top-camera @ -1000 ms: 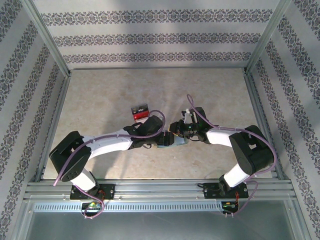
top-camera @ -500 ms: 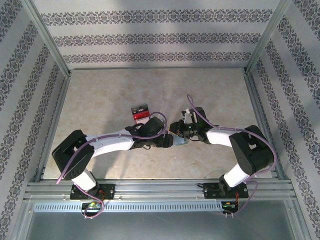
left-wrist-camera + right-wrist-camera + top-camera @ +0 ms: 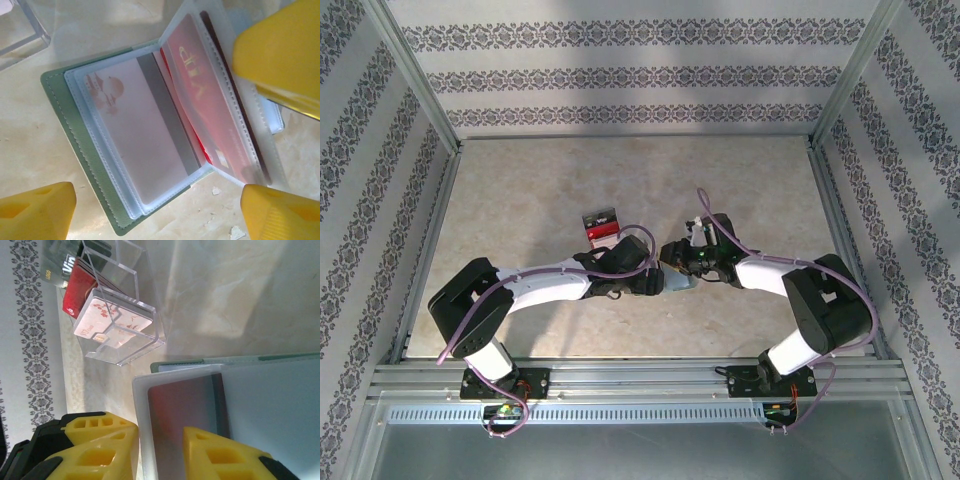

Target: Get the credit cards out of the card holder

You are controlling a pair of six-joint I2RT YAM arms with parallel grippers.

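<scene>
Two grippers of mine meet near the middle of the table (image 3: pixel 520 180) in the top view. My left gripper (image 3: pixel 658 283) and my right gripper (image 3: pixel 672 253) sit just beside the card holder (image 3: pixel 682 283), and the clear tray (image 3: pixel 601 225) is just beyond my left arm.

From my left wrist, the card holder (image 3: pixel 57 115) lies open on the table. A pale card (image 3: pixel 135 145) lies flat in its sleeve and a red card (image 3: pixel 200 110) sits in a raised leaf — my left gripper (image 3: pixel 155 205) is spread wide, a finger on each side.

From my right wrist, my right gripper (image 3: pixel 160 427) stands narrowly parted. A dark reddish card (image 3: pixel 175 400) in its leaf lies just past the fingertips — whether they touch it I cannot tell.
</scene>
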